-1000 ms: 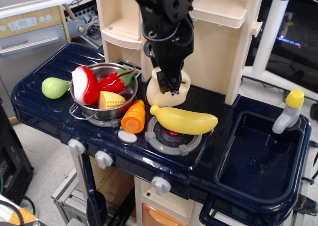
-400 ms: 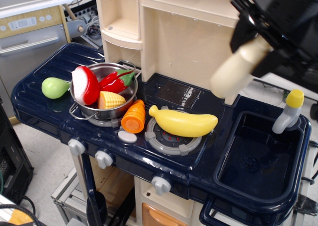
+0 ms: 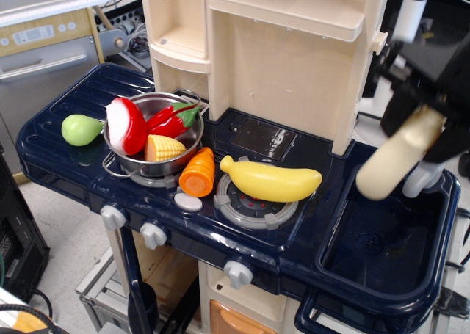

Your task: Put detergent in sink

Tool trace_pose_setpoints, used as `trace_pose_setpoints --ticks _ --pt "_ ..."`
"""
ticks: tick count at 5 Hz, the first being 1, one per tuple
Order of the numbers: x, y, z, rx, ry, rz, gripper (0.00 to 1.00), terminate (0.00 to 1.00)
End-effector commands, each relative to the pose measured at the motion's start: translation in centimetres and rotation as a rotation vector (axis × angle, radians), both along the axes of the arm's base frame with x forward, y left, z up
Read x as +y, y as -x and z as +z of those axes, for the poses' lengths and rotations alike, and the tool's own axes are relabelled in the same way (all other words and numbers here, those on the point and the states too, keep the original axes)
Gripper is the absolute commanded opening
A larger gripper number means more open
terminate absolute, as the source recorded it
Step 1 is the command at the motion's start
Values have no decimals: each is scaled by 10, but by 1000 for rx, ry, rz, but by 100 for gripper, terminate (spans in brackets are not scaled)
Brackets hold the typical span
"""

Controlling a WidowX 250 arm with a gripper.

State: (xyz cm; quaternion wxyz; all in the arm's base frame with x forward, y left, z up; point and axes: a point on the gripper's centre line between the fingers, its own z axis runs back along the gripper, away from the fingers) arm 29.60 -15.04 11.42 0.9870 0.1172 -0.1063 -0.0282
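Note:
The detergent (image 3: 393, 160) is a cream-white jug, blurred by motion, hanging tilted in the air over the back left part of the sink (image 3: 382, 275). My black gripper (image 3: 426, 112) is shut on its upper end at the right edge of the view. The sink is a deep dark navy basin at the right of the toy kitchen. Its grey faucet (image 3: 422, 178) is mostly hidden behind the jug and the gripper.
A yellow banana (image 3: 272, 180) lies on the burner (image 3: 253, 205). A steel pot (image 3: 121, 165) with toy vegetables stands at the left, an orange carrot (image 3: 198, 172) beside it and a green pear (image 3: 79, 129) further left. The cream cabinet (image 3: 279, 55) rises behind.
The gripper lifted the detergent off the counter behind the banana, carried it right, and now holds it over the sink. The counter spot behind the banana is bare.

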Motion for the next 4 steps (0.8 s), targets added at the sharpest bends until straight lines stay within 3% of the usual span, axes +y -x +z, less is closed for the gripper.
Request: trace_pose_setpoints --ticks 1,3,4 --pt "4 3 -19 -12 65 47 0 0" --pt "10 7 -36 -39 125 51 0 0" --pt "10 7 -36 -39 125 51 100 100"
